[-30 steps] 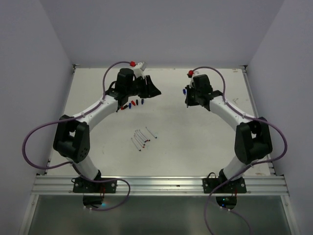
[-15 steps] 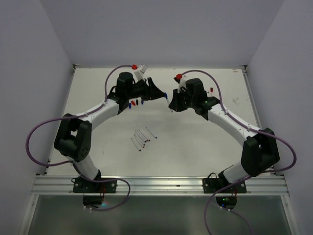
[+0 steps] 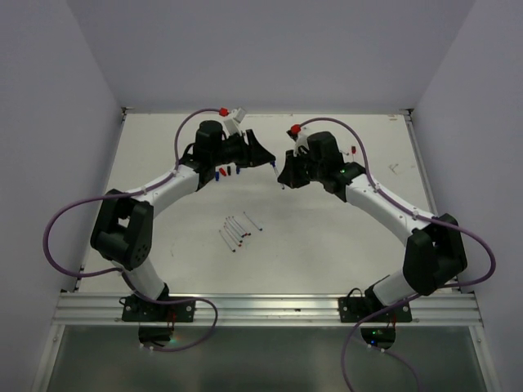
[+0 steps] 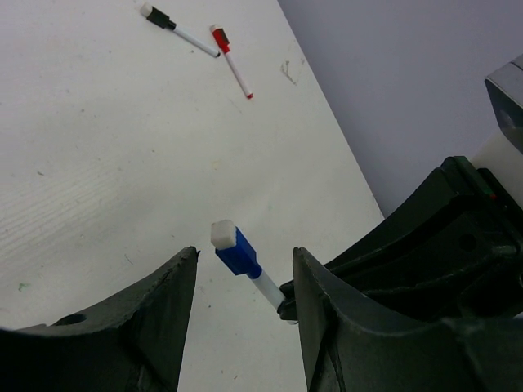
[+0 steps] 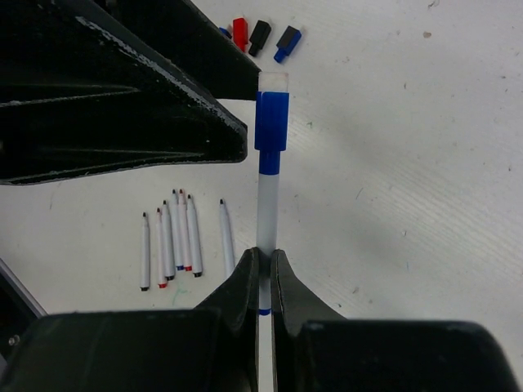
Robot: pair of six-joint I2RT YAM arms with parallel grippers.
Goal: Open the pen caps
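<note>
Both arms reach out from the near edge and bend inward, hands nose to nose above the far middle of the white desk (image 3: pixel 327 245). Nearest the bases is a row of thin white-grey uncapped pens (image 3: pixel 237 230), six or seven, can't separate them cleanly. Right hand (image 5: pixel 261 260) is clamped tight on the barrel of a white pen (image 5: pixel 265 196), its blue plastic cap (image 5: pixel 271 122) on and pointing at the left hand (image 4: pixel 245 257). Left hand is about half open, fingers either side of that cap, gaps both sides. Beyond are four stubby loose caps (image 5: pixel 260 34): two blue, one red, one black. Farthest lie two capped pens, black-capped pen (image 4: pixel 176 28) and red-capped pen (image 4: pixel 230 64).
</note>
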